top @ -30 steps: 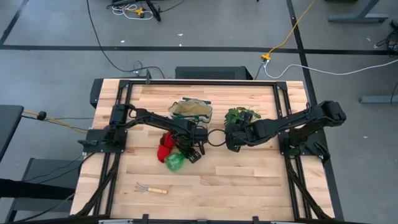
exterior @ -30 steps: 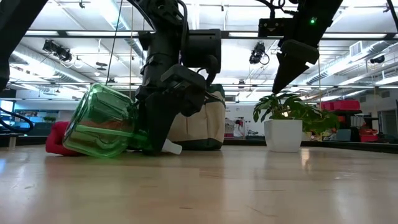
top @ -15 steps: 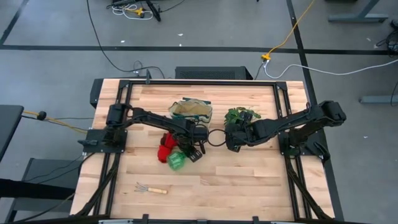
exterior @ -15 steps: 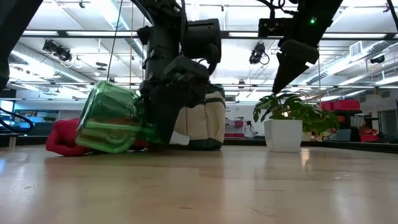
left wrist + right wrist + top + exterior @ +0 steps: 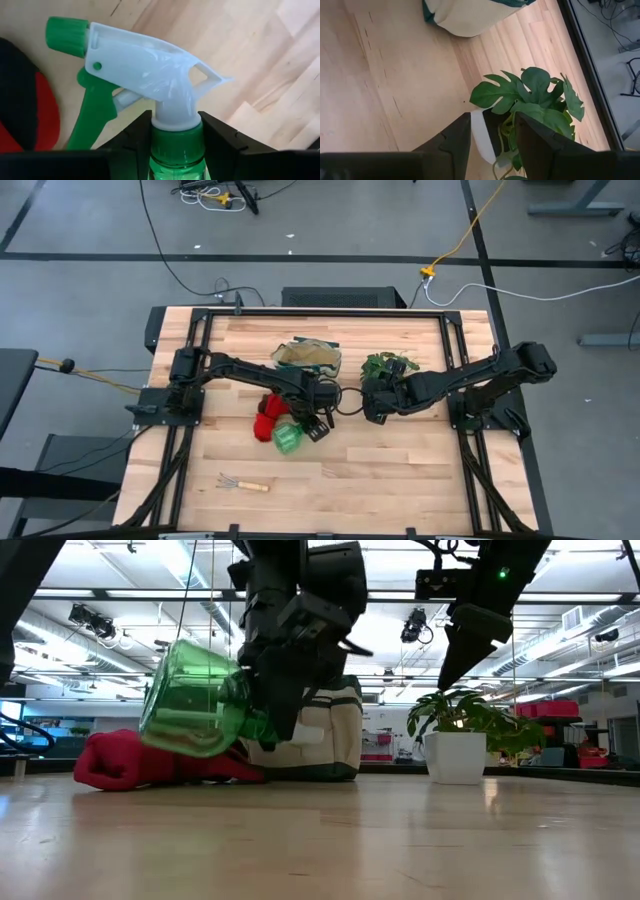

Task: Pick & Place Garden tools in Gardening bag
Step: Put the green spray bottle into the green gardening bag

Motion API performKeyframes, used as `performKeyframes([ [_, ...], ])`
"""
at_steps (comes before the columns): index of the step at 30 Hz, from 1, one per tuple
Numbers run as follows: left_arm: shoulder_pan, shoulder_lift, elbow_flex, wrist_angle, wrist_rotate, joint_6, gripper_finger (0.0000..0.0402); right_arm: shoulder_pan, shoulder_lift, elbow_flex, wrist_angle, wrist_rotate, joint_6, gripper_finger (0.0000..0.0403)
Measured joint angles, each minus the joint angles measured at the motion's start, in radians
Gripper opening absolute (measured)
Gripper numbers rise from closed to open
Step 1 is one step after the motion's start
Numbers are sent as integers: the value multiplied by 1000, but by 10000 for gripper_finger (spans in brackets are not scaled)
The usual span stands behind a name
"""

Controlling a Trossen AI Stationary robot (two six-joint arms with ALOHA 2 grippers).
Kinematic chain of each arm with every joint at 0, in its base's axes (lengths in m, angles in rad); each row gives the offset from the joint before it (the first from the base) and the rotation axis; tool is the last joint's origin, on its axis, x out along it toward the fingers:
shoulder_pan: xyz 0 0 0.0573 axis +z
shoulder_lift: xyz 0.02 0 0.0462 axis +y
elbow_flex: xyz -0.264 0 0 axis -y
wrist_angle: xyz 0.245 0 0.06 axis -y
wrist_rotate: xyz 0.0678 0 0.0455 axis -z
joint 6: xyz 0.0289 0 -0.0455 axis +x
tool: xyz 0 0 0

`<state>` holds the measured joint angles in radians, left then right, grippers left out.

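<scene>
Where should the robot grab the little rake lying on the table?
By its wooden handle, I'd say, coming straight down from above. The rake lies flat and alone on the table, with its metal prongs at one end, and the handle looks like its thickest, straightest part. The left hand already holds the spray bottle.

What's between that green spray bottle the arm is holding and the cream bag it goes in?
Nothing visible blocks it. The left gripper holds the spray bottle by its neck, off the table. The gardening bag lies just beyond; the red gloves lie beside and below the bottle.
</scene>
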<state>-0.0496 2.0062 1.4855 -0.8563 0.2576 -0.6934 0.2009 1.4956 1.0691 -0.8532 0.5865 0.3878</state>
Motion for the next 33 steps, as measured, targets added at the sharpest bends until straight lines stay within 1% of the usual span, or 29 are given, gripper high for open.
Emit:
performKeyframes([
  [8, -12, 0, 59, -81, -39, 25, 141, 0, 0, 0, 0, 0, 0, 155],
  [11, -18, 0, 80, -104, -80, 29, 141, 0, 0, 0, 0, 1, 0, 155],
  [15, -24, 0, 115, -168, -106, 49, 141, 0, 0, 0, 0, 1, 0, 155],
  [21, -30, -4, 180, -316, -177, 62, 141, 0, 0, 0, 1, 0, 0, 155],
  [27, -31, -48, 189, -432, -231, 53, 141, 0, 0, 0, -2, 0, 0, 155],
  [33, -32, -127, 189, -483, -286, 38, 141, 0, 0, 0, -2, 0, 0, 155],
])
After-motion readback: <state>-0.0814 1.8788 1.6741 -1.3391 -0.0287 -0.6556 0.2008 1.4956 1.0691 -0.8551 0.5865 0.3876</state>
